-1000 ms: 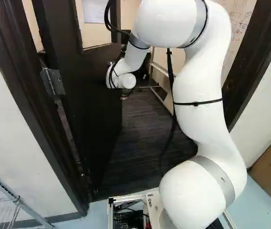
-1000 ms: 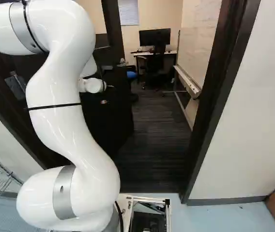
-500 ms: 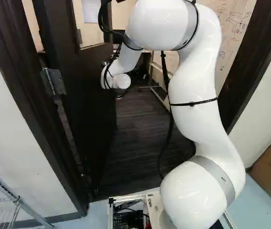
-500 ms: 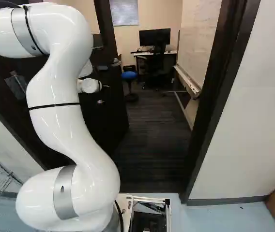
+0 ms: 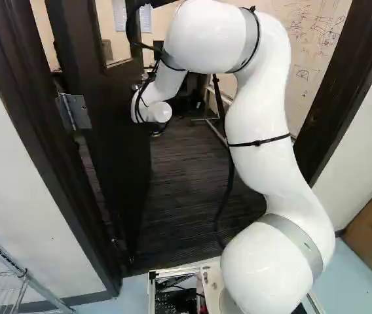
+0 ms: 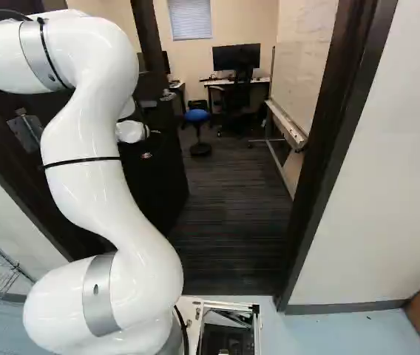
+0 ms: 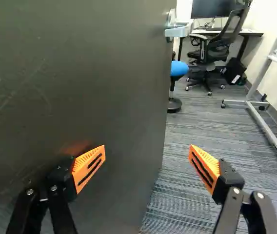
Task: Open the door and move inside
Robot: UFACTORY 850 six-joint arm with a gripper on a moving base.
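The gripper (image 7: 147, 156) stood wide open by the dark hinged door (image 7: 89, 73); a slow, steady push seemed best, clear of the lever handle (image 7: 178, 31).

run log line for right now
tall dark door: open inward | black orange-padded gripper: open, at door edge | white-framed base: outside doorway
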